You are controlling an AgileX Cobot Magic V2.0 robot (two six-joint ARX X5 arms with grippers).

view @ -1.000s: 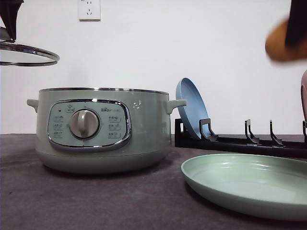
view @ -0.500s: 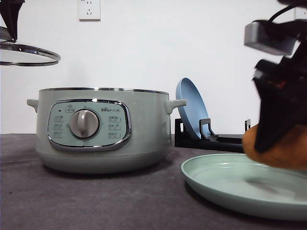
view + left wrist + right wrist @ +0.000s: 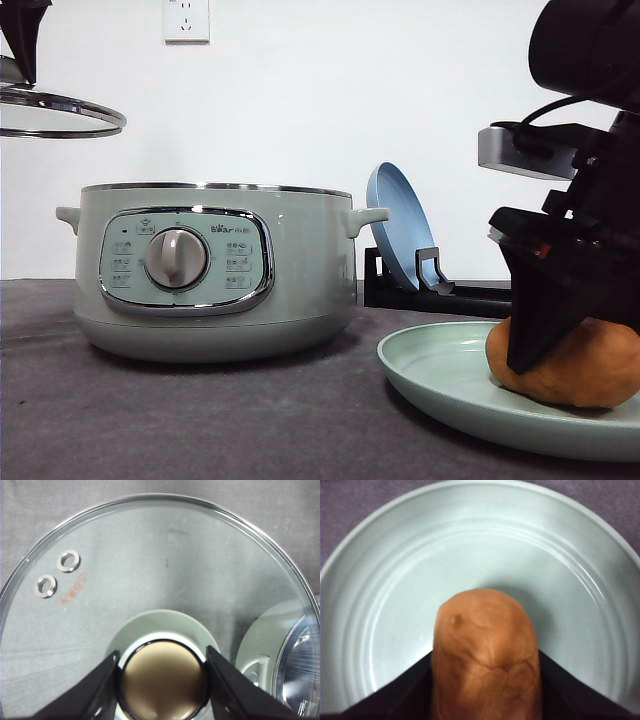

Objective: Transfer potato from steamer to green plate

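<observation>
Right claw (image 3: 575, 335) has dropped since a second ago, so the potato (image 3: 566, 362) now sits on the green plate (image 3: 440, 375), still pinched, long axis running straight out between the fingers. Letting go looks next. Left claw (image 3: 161, 667) grips the lid (image 3: 150, 570) knob, beside the steamer (image 3: 210, 270).

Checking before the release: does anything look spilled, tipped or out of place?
Nothing stands out. The potato sits in the green plate between the right gripper fingers; the left gripper holds the glass lid by its knob, off the steamer.
</observation>
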